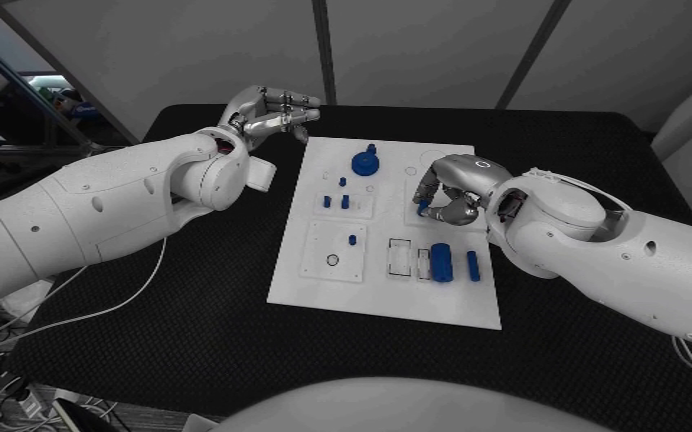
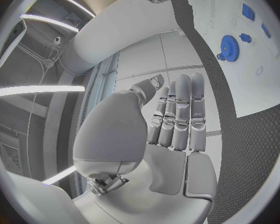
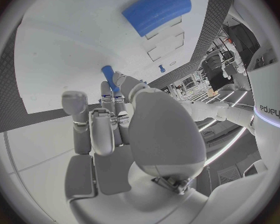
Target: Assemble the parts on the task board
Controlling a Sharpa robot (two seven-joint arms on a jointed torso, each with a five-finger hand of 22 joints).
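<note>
Right hand (image 1: 450, 202) pinches a small blue peg (image 3: 108, 76) over the task board (image 1: 329, 292), seemingly by its upper end; light, rigid, slippery; left hand (image 1: 270, 112) empty, fingers loosely apart.

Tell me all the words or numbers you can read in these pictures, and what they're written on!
"sharpa", seen upside down, on the robot's white body at the rim of the right wrist view; its last letters run out of the picture.
The task board shows no words or numbers that can be read.
The blue parts, such as the gear, carry no visible writing.
The right hand and left hand show no labels.
</note>
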